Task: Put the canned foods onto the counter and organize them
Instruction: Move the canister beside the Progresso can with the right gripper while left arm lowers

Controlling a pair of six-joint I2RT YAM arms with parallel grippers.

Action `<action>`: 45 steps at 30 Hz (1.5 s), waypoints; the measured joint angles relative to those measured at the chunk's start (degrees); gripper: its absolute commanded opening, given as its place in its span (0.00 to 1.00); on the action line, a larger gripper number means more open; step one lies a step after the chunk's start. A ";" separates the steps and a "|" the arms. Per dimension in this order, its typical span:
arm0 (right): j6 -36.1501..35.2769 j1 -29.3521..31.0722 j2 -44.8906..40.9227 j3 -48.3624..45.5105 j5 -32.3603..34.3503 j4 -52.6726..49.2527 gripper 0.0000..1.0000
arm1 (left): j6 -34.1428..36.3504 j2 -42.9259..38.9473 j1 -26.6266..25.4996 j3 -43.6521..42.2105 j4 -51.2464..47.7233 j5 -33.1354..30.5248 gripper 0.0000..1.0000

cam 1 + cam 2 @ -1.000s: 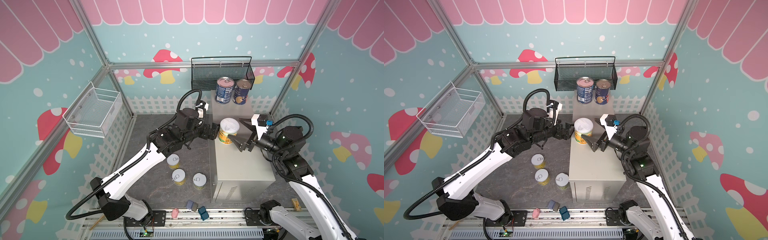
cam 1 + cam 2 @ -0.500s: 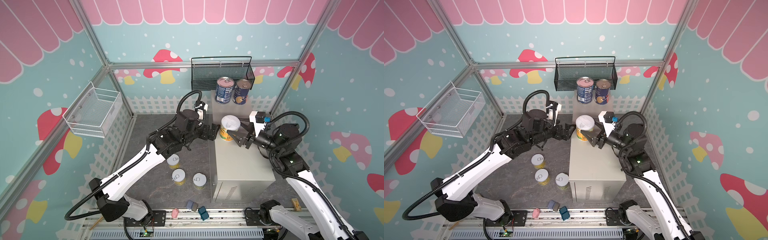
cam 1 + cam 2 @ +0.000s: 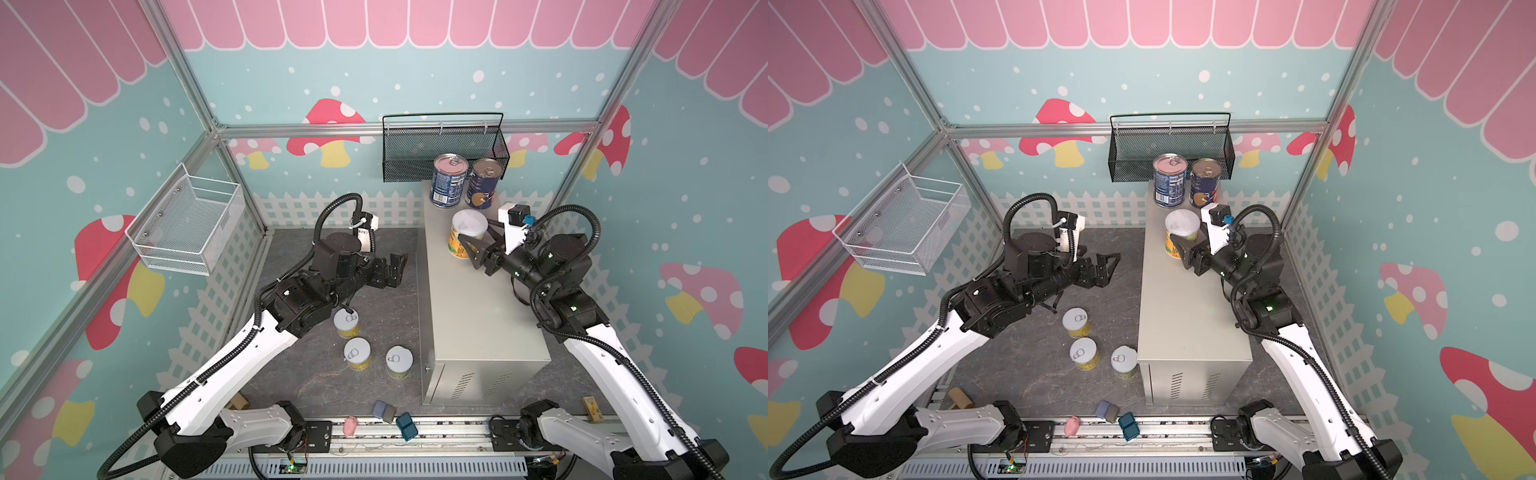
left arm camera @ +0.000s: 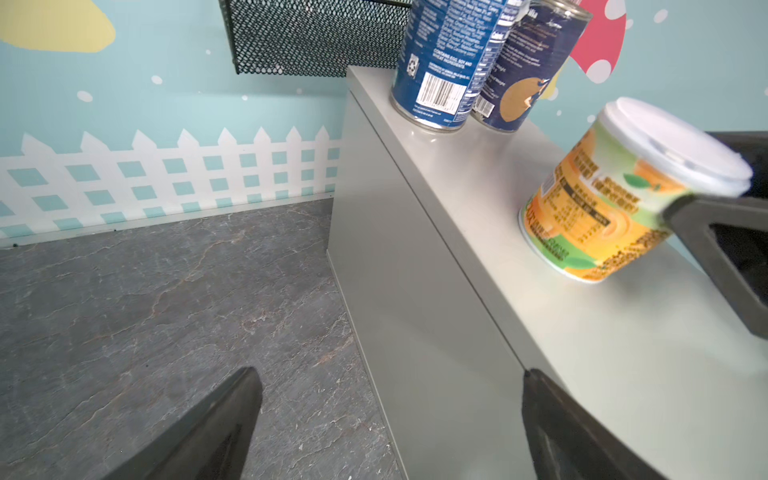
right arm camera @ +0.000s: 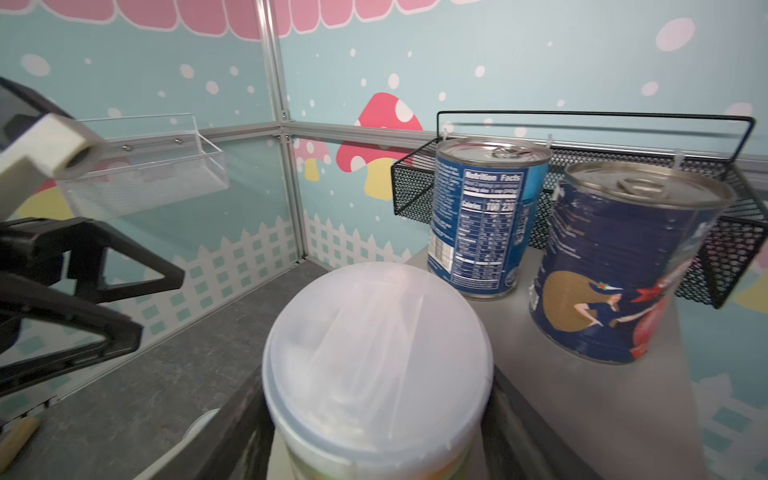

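Right jaws clamped on yellow can (image 3: pixel 469 224) on the desk (image 3: pixel 478 324), near two blue cans (image 3: pixel 448 187). Left jaws wide, empty. We judge it rigid, smooth-walled, moderately heavy; hold mid-label, below the lid rim.

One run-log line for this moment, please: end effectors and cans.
right end effector: shut on tilted yellow can at counter | left end effector: open, empty | blue cans: two upright at counter back | yellow cans: three on floor
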 measured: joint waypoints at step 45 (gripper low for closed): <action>-2.54 -9.05 9.14 1.88 5.53 10.12 0.51 | -0.59 -2.49 0.87 -3.82 0.48 -0.83 0.99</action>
